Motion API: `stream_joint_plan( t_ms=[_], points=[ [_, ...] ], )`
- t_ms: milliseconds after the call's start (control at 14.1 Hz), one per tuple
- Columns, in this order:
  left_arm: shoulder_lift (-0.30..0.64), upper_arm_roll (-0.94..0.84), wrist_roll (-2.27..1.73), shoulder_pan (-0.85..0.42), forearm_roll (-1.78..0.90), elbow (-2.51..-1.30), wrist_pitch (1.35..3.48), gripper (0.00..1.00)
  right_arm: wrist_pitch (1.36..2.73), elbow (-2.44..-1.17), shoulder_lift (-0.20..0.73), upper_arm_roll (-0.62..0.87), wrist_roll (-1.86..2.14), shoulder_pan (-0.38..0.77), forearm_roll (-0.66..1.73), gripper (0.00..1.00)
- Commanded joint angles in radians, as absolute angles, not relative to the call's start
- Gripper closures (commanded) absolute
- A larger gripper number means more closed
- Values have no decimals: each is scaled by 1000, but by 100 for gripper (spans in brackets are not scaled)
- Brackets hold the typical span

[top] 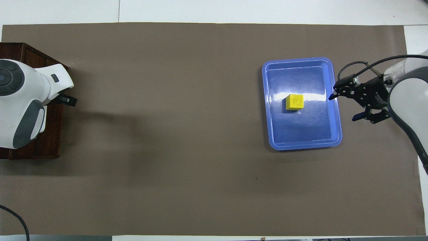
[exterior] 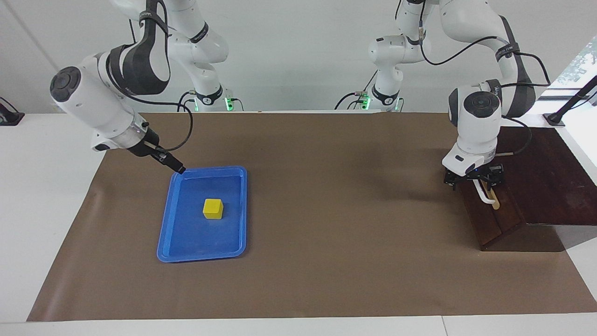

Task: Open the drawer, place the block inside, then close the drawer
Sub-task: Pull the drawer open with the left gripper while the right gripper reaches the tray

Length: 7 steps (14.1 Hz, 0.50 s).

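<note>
The block (exterior: 213,208) (top: 294,102), a small yellow cube, lies in the middle of a blue tray (exterior: 163,233) (top: 337,134). My right gripper (exterior: 178,168) (top: 342,107) hangs open and empty over the tray's edge toward the right arm's end, short of the block. The drawer (exterior: 489,219) (top: 50,134) is shut, its dark front sloping and carrying a white bar handle (exterior: 487,198). My left gripper (exterior: 473,179) is down by the handle's middle, its jaws open astride the bar. In the overhead view the left arm hides the handle.
The drawer belongs to a dark wooden cabinet (exterior: 545,177) at the left arm's end of the table. A brown mat (exterior: 326,186) covers most of the table, and the tray lies on it toward the right arm's end.
</note>
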State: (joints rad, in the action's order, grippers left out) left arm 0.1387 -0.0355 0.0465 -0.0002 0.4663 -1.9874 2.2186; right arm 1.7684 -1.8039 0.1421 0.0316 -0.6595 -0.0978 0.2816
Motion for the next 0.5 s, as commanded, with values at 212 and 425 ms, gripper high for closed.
stream_joint_plan(
  t_ms=[212, 425],
  points=[
    [124, -38, -26, -15, 489, -2063, 2286, 0, 1933, -1919, 188, 41, -986, -112, 437, 0],
    [161, -40, -133, -89, 489, -2049, 2286, 0, 1989, -1895, 284, 41, -1029, -109, 530, 0]
  ],
)
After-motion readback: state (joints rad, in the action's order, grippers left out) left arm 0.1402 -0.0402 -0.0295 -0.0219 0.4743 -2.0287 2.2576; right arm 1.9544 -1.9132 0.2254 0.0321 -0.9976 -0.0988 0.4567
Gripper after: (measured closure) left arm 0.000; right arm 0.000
